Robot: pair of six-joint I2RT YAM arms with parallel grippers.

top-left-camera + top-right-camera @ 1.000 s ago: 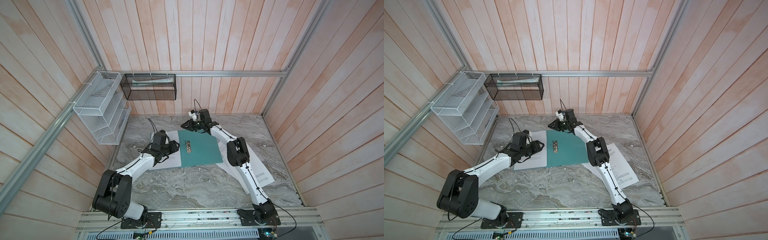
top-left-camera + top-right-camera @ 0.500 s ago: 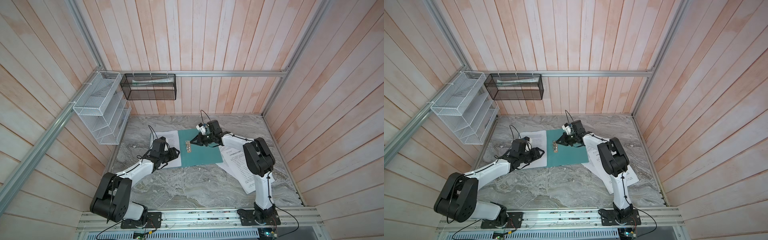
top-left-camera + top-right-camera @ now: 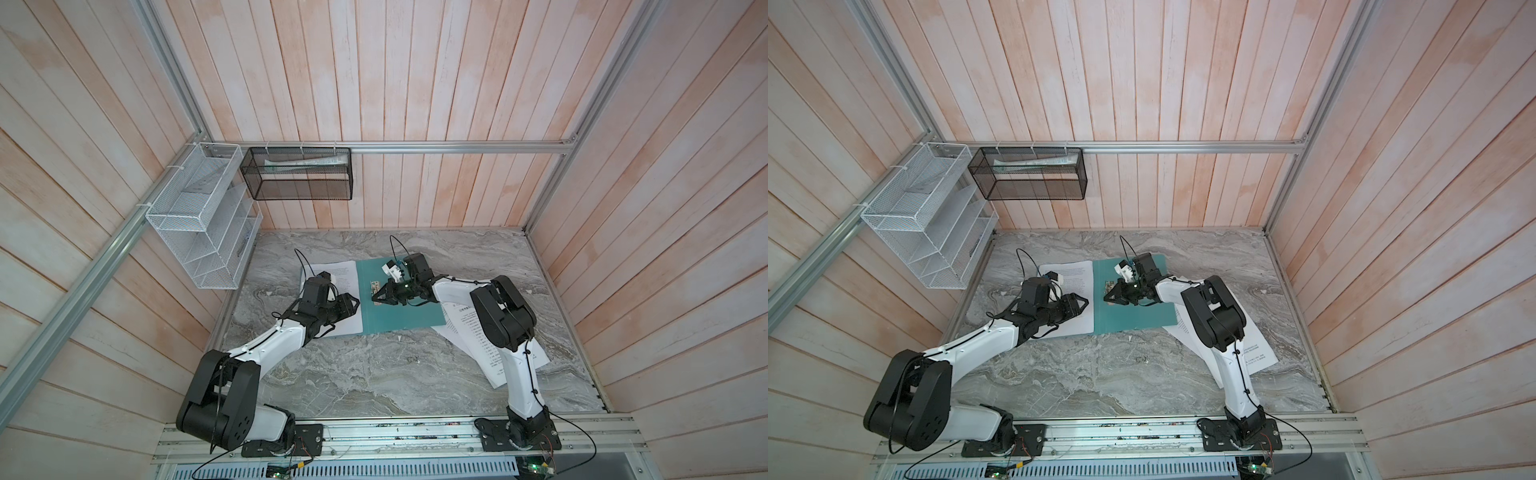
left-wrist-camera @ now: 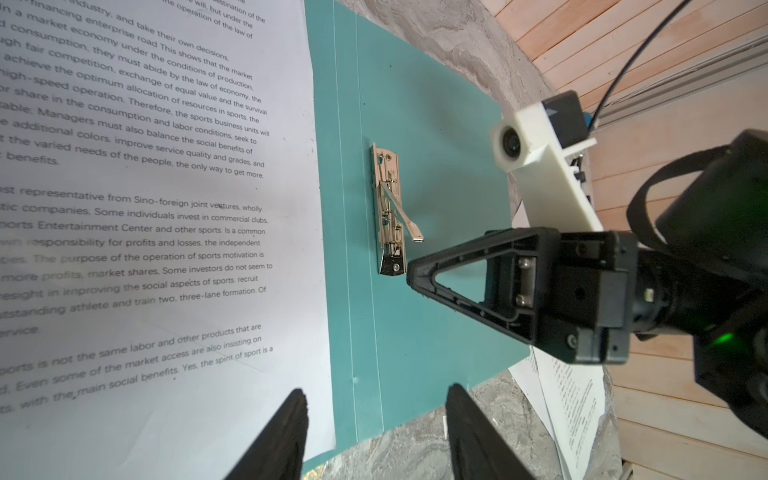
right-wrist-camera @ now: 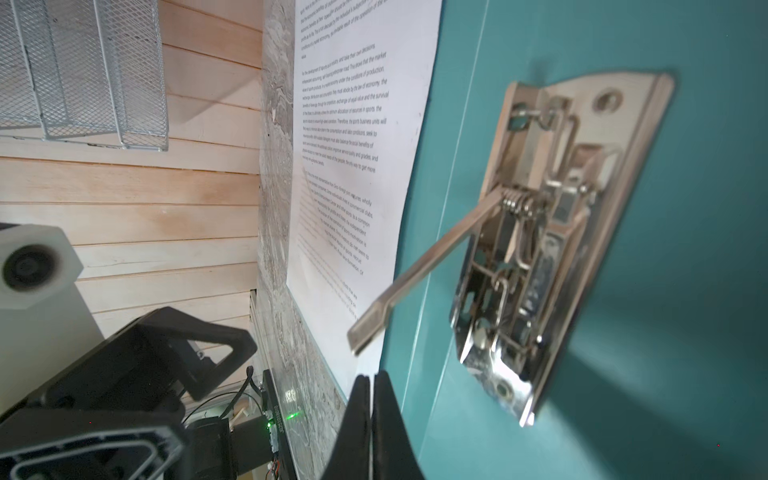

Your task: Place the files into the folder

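Observation:
The teal folder (image 3: 399,318) (image 3: 1133,322) lies open on the marble table. A printed sheet of the files (image 3: 343,270) (image 4: 166,208) covers its left half. More files (image 3: 469,345) (image 3: 1258,353) lie to the right, partly under the right arm. The folder's metal clip (image 4: 388,216) (image 5: 540,249) has its lever (image 5: 424,266) raised. My right gripper (image 3: 374,300) (image 5: 371,376) is shut and empty, with its tips just off the clip's near end. My left gripper (image 3: 353,305) (image 4: 376,395) is open above the folder's near edge, straddling the sheet's edge and holding nothing.
A white wire rack (image 3: 203,220) hangs on the left wall. A black mesh basket (image 3: 299,178) on the back wall holds a pale rolled item. Wooden walls and aluminium rails enclose the marble table (image 3: 374,374).
My right gripper swung from the folder's far edge to the clip near the spine and closed. The left arm shifted only slightly and stayed open.

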